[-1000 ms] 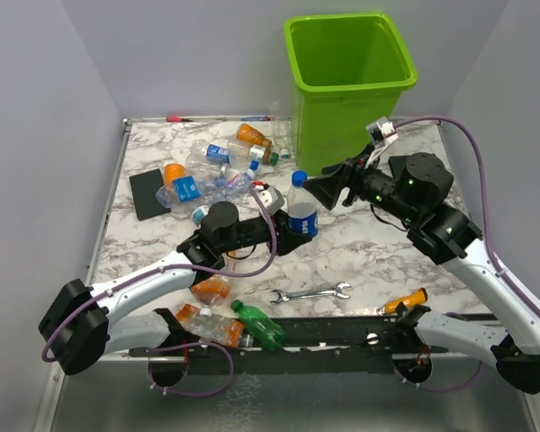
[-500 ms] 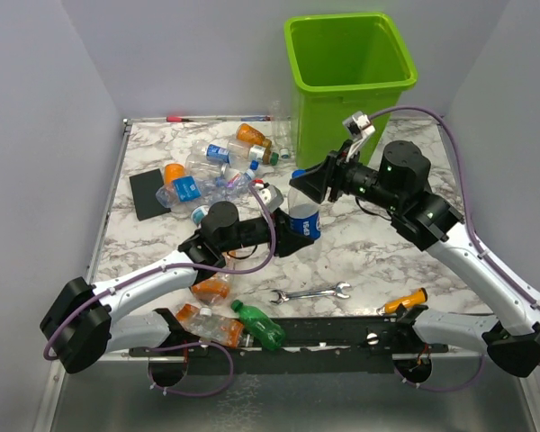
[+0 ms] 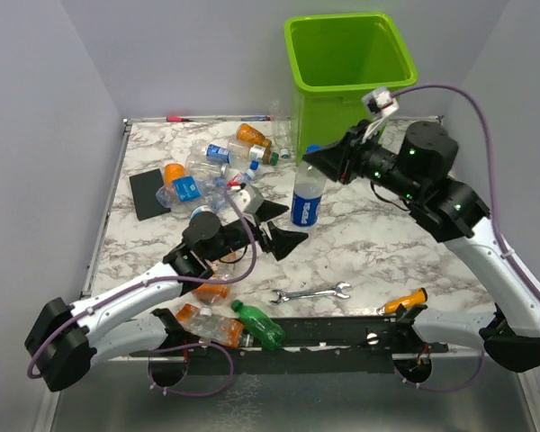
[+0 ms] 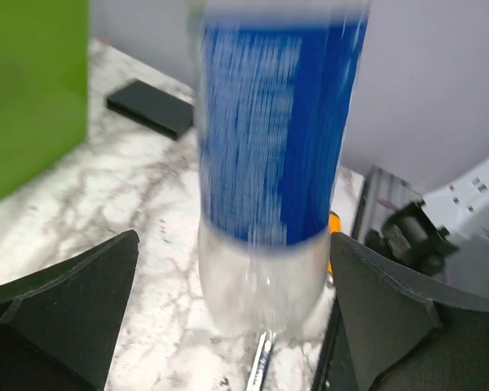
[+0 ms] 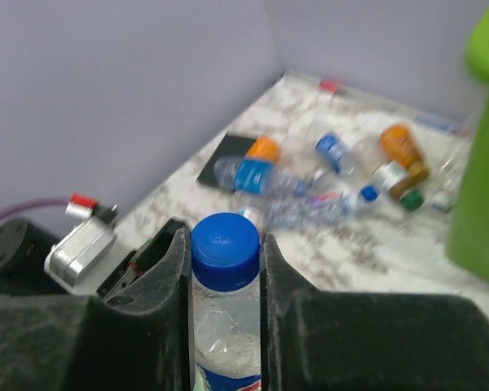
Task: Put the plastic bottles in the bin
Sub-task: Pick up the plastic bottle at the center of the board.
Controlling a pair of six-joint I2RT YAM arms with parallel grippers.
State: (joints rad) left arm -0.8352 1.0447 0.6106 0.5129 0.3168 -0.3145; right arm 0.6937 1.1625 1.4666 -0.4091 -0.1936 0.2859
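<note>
Nearest, the left gripper (image 3: 283,227) sits at seven o'clock of the blue-labelled water bottle (image 3: 304,203), its jaws spread wide and gripping nothing. The bottle is held upright because the right gripper (image 3: 315,160) is clenched on its blue cap, probably since that arm reaches the drop better. The lime-green bin (image 3: 340,121) stands just beyond, at one o'clock.

Upright blue-labelled bottle (image 3: 306,200) near lime bin (image 3: 351,67); other bottles (image 3: 187,188) scattered left.
</note>
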